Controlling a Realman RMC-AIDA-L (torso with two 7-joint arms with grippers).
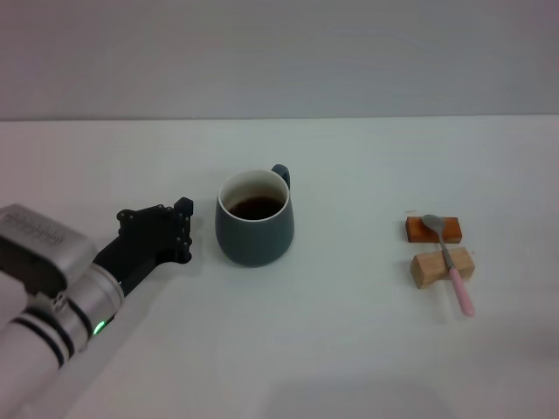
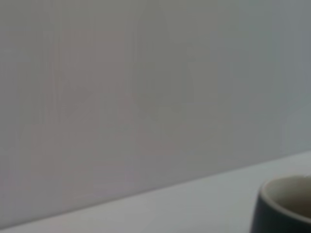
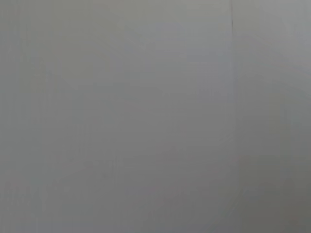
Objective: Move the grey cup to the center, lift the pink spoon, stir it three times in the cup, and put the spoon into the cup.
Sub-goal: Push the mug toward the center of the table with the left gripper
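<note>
The grey cup (image 1: 254,229) stands upright near the middle of the white table (image 1: 332,349), handle toward the back right, with dark liquid inside. Its rim also shows at the edge of the left wrist view (image 2: 284,206). My left gripper (image 1: 184,231) is shut and empty, just left of the cup and not touching it. The pink spoon (image 1: 448,260) lies at the right. Its metal bowl rests on an orange block (image 1: 415,230), its neck crosses a light wooden block (image 1: 426,269), and its pink handle points toward the front. My right gripper is out of view.
The right wrist view shows only a plain grey wall. The table's far edge meets the wall (image 1: 279,52) behind the cup.
</note>
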